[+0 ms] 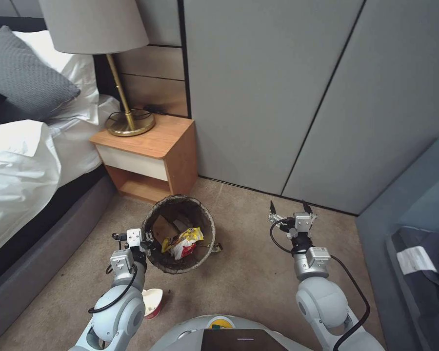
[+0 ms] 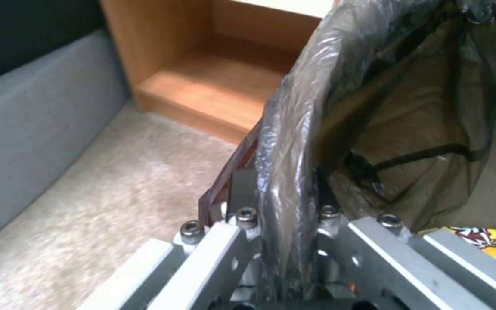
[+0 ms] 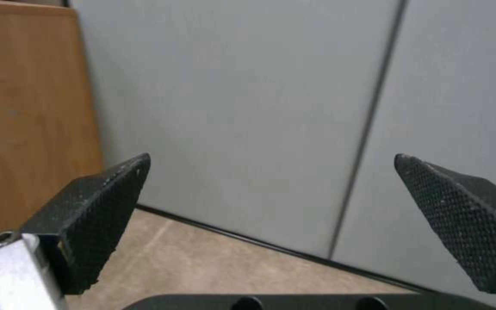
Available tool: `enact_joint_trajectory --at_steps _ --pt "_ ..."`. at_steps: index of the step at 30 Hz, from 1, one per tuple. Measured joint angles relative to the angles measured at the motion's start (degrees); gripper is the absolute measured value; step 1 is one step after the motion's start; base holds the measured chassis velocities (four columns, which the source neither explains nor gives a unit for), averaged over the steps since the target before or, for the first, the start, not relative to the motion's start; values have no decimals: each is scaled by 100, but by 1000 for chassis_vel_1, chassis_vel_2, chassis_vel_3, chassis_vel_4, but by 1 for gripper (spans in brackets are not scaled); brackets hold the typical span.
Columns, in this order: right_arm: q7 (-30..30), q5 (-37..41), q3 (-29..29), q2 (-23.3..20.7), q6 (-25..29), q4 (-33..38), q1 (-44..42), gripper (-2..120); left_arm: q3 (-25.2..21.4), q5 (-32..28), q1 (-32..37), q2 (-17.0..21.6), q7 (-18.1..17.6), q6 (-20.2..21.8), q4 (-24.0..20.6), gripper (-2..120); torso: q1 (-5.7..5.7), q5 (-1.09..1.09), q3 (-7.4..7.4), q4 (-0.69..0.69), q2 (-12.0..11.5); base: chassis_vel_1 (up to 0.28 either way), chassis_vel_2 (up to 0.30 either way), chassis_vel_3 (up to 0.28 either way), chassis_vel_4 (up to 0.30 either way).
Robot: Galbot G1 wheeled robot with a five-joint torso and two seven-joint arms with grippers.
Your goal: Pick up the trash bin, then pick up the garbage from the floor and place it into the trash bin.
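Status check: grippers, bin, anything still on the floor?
Left gripper clamped on trash bin rim, wrapper inside. Right gripper open, empty, near wall. Noodle cup on carpet by left arm.

left pincer clamped | right pincer spread wide, raised

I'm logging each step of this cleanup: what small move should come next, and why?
Probably lower the open right gripper toward litter. The left gripper grips the trash bin rim, a yellow wrapper lies inside, and a noodle cup sits on the carpet.
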Motion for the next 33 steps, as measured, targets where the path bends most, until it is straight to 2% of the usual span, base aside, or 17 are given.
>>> enact_joint_trajectory --at_steps 33 --pt "68 -1 -50 13 -34 -18 22 100 -9 -9 37 5 -6 -5 -43 0 0 0 0 1 0 74 77 75 78"
